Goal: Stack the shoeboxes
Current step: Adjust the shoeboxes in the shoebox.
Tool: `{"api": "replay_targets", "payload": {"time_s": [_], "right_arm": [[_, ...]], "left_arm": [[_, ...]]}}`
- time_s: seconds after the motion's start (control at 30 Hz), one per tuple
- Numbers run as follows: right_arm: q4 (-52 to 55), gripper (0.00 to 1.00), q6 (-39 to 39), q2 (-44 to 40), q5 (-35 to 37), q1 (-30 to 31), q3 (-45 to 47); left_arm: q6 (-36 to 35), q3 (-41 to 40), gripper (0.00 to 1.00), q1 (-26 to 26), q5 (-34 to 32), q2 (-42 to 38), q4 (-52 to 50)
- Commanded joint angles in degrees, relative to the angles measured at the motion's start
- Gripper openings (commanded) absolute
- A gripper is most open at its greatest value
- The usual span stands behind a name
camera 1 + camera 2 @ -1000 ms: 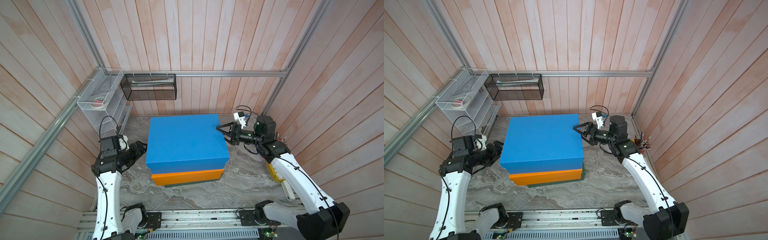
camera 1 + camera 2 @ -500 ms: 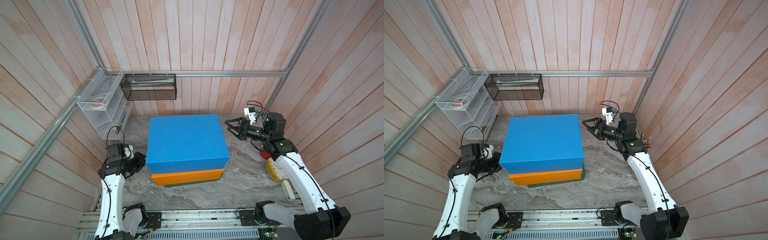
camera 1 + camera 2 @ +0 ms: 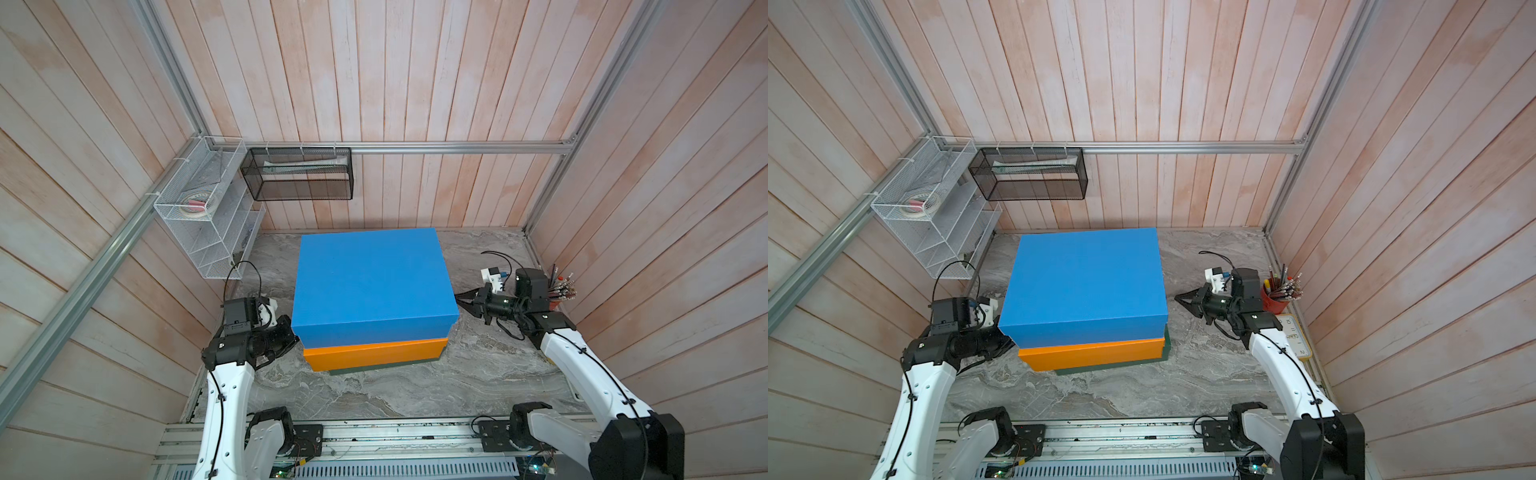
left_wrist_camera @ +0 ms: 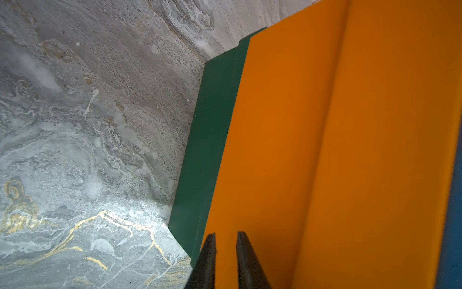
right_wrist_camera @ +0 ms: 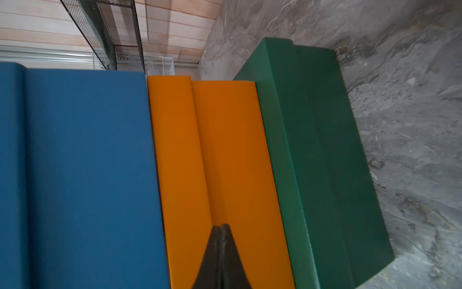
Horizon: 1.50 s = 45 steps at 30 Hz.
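Three shoeboxes stand in one stack mid-floor. The blue one point(image 3: 370, 282) is on top, the orange one point(image 3: 374, 353) under it, and the dark green one point(image 3: 1100, 368) at the bottom shows only as a thin strip. My left gripper point(image 4: 226, 235) is shut with only a slit between its fingers and holds nothing. It sits low at the stack's front left corner, against the orange side point(image 4: 325, 150) above the green lid point(image 4: 205, 150). My right gripper point(image 5: 221, 226) is shut and empty, tips point(image 3: 1177, 298) pointing at the orange side point(image 5: 225, 150) on the stack's right.
A white wire rack point(image 3: 208, 216) and a black mesh basket point(image 3: 299, 174) hang on the walls at the back left. A red cup of pens point(image 3: 1275, 301) and a small clock point(image 3: 1293, 334) sit by the right wall behind my right arm. Wooden walls enclose the marble floor point(image 3: 415, 390).
Both grippers were open at the blue box's sides and have shut. Each arm has dropped lower beside the stack, the left one coming toward the front corner. The boxes have not moved.
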State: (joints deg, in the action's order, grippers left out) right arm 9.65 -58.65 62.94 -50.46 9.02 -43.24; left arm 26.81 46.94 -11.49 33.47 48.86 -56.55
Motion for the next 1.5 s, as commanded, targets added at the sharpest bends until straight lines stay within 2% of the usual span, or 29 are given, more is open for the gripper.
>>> {"api": "replay_targets", "payload": {"time_s": [0.0,0.17,0.57,1.0,1.47], "right_arm": [[-5.9,0.00,-2.1,1.4,-0.4,3.9,0.5],[-8.1,0.00,-2.3,5.4,0.0,7.9,-1.1],[-9.2,0.00,-2.2,8.5,0.4,8.5,-2.9],[-7.5,0.00,-1.1,8.9,0.7,8.4,-4.4],[-7.1,0.00,0.3,9.0,0.5,6.6,-3.7]], "left_arm": [[-0.1,-0.7,0.19,0.7,0.5,-1.1,-1.7],[1.9,-0.3,0.17,2.5,1.6,-1.4,-0.4],[7.0,0.9,0.17,11.2,-0.8,1.4,4.8],[4.6,5.1,0.17,11.6,-1.4,8.7,7.8],[5.0,5.7,0.18,13.5,-1.8,9.5,8.1]]}}
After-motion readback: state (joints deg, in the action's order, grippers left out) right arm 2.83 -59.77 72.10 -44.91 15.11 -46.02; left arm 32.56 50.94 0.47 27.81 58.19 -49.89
